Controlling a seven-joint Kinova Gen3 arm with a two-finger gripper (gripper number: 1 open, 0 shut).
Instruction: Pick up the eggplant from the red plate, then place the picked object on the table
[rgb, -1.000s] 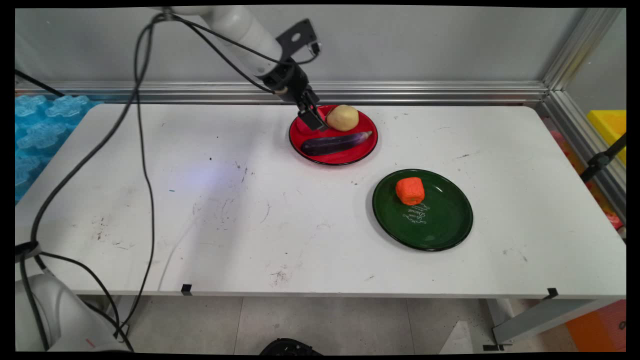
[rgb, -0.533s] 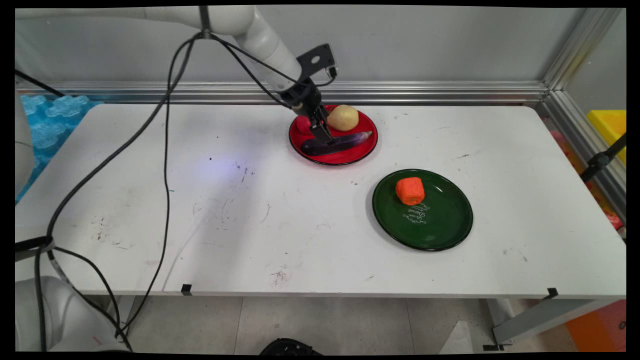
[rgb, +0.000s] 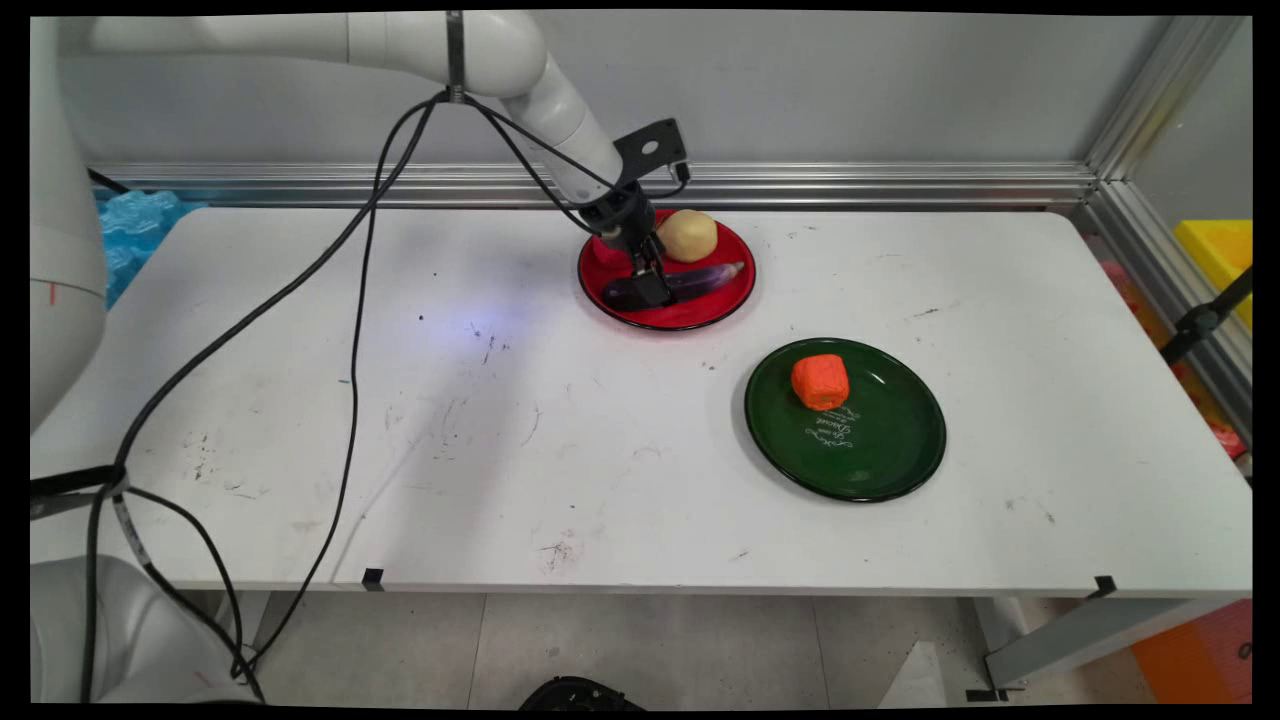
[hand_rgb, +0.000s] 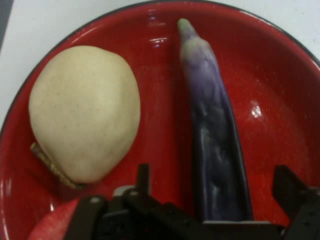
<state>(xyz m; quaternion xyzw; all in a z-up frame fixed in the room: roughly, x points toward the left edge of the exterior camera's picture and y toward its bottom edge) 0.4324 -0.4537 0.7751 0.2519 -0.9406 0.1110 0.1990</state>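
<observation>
red is where the action sits: a red plate toward the back of the white desk, close to the wall rail. the black claw is down low over the plate's left part, spread open, with the purple eggplant lying between its two fingers in the hand view. one finger stands on the potato side of the eggplant and the other well out on the far side, so there is a clear gap on that side. i can't tell whether the nearer finger is touching the eggplant's skin; nothing is gripped.

the eggplant lies flat on the plate, its thick dark end under the claw and its pale tapered tip pointing toward the plate's right rim. just beside it, toward the wall, sits a pale yellow potato, with a strip of red plate showing between the two. in the hand view a bit of something pinkish-red peeks in at the bottom left corner, next to the potato; i can't make out what it is.

nearer and to the right, well apart from the red plate, is a dark green plate with white lettering, and an orange lump rests on its upper left part.
</observation>
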